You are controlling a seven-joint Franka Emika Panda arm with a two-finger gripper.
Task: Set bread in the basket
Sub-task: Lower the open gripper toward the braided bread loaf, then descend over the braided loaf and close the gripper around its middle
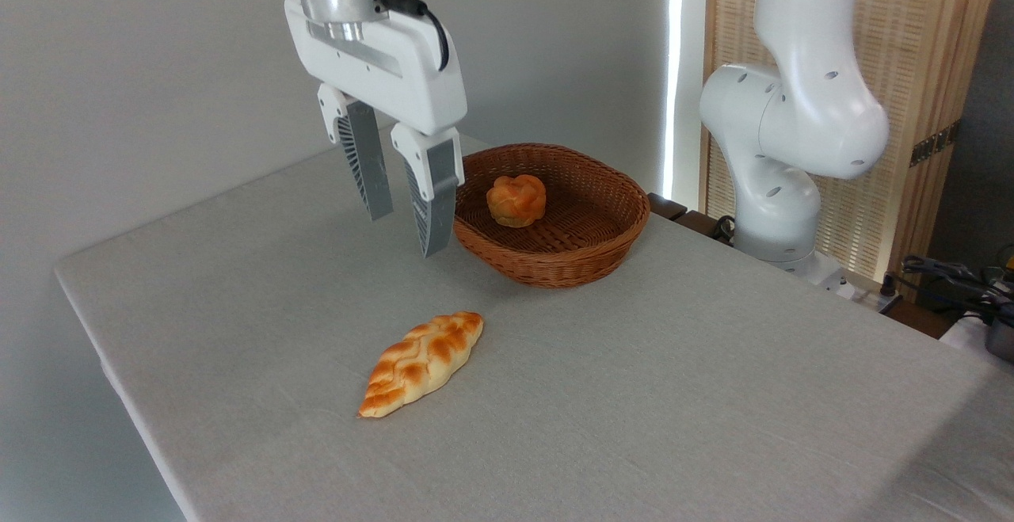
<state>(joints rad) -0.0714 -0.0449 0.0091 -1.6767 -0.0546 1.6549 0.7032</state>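
The bread (421, 363), a long braided golden-orange loaf with pointed ends, lies flat on the grey tablecloth near the front, slanting up to the right. The basket (610, 237), oval reddish-brown wicker, sits behind it toward the back. My gripper (405, 235) hangs in the air just left of the basket's rim and well above and behind the loaf. It is open, with nothing between its two grey fingers (434, 205).
A small round knotted orange bun (516, 200) rests inside the basket. The arm's white base (780, 189) stands at the table's right back edge. Cables (958, 276) lie at the far right. The table's left edge (119, 379) runs well away from the loaf.
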